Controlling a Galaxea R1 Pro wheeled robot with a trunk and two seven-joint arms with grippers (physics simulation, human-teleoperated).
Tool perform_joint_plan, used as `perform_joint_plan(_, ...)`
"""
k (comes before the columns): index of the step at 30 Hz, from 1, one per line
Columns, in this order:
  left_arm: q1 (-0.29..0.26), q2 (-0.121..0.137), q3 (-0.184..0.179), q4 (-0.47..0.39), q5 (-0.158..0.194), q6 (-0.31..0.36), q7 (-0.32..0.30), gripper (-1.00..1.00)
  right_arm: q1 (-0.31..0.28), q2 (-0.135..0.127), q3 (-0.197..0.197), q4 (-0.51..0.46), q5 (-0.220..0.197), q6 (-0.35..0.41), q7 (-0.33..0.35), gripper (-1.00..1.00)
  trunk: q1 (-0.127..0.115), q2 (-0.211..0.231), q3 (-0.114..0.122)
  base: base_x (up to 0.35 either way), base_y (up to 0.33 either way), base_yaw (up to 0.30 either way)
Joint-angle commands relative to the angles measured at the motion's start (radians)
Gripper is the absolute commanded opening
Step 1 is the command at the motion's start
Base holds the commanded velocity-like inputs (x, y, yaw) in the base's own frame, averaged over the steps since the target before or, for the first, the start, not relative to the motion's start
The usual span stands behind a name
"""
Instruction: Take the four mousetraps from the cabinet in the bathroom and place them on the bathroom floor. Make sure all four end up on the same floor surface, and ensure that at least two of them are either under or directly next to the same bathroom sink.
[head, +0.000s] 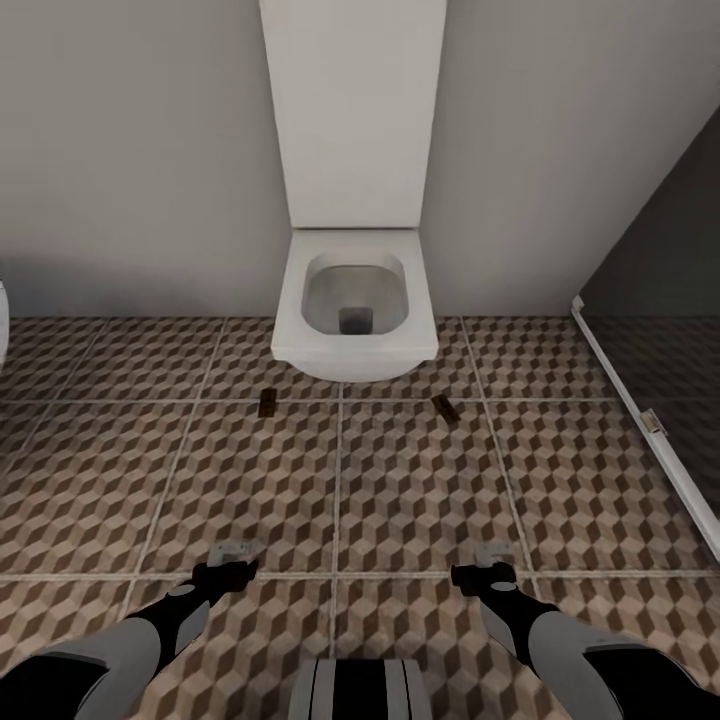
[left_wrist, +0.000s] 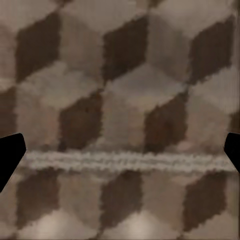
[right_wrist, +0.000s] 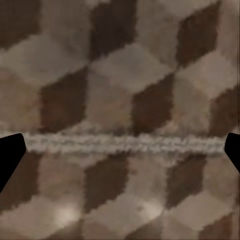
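Both arms low, stretched forward over bathroom floor (head: 400, 480); left pincer (head: 235, 552) spread, right pincer (head: 492, 556) spread, both unladen.

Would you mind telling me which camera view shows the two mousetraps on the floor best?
The head view: both mousetraps lie on the bathroom floor just in front of the toilet, one on each side. The wrist views give close-ups of floor tile and grout between open fingers, without mousetraps.
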Motion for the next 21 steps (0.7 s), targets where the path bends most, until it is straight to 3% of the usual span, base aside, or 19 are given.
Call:
perform_joint_plan(1, -0.001, 0.0, -0.008, 0.001, 0.011, -0.003, -0.004, 1.0, -0.001, 0.0, 0.005, 0.003, 0.006, -0.003, -0.006, 1.0, -0.001, 0.0, 0.003, 0.0, 0.0, 0.0)
perform_joint_plan(21, -0.001, 0.0, -0.007, 0.002, 0.011, -0.003, -0.004, 1.0, -0.001, 0.0, 0.005, 0.003, 0.006, -0.003, -0.006, 1.0, -0.01, 0.005, 0.081, 0.0, 0.0, 0.0)
